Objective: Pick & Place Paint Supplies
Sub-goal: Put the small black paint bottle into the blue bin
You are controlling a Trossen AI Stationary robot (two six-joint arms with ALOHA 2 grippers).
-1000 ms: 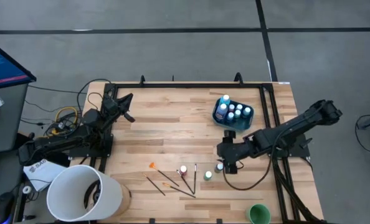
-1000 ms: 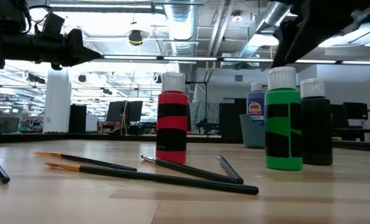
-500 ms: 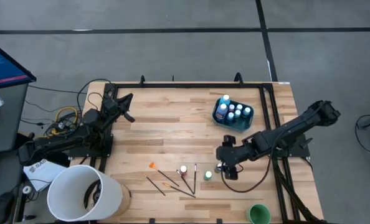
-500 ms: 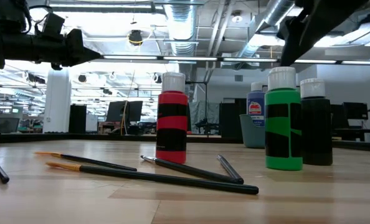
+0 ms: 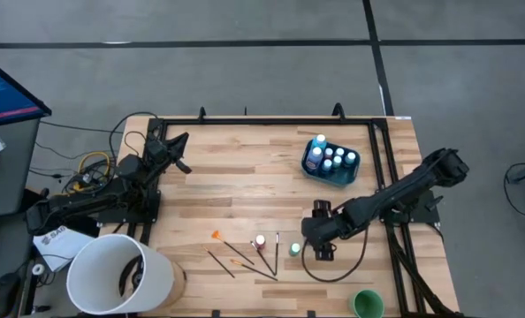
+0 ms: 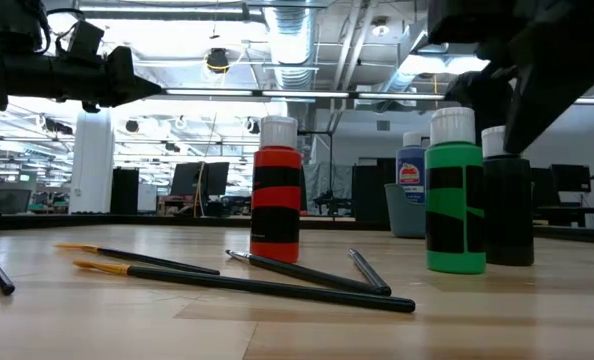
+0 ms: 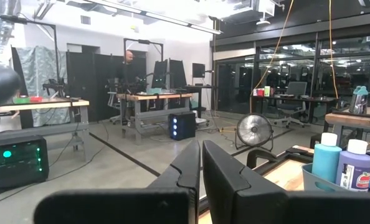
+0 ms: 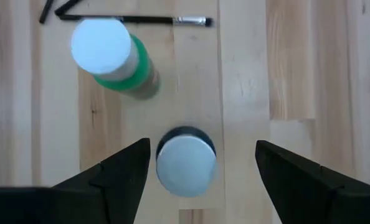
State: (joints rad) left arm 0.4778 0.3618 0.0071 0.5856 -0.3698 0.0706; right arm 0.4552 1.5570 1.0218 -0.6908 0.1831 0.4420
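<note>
I held the right claw (image 8: 197, 165) wide open, straddling the dark paint bottle (image 8: 185, 160) beside the green bottle (image 8: 112, 57). The left claw (image 7: 201, 163) sat shut, parked at the tabletop's (image 5: 245, 168) far corner.

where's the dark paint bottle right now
In the right wrist view the dark bottle stands upright between the right hand's open fingers, beside the green bottle.

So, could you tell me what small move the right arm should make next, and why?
Probably lower straight down and close. The right end effector hangs open above the dark bottle, whose white cap sits between the fingers. The green bottle stands close beside it, so a vertical descent looks safest.
</note>
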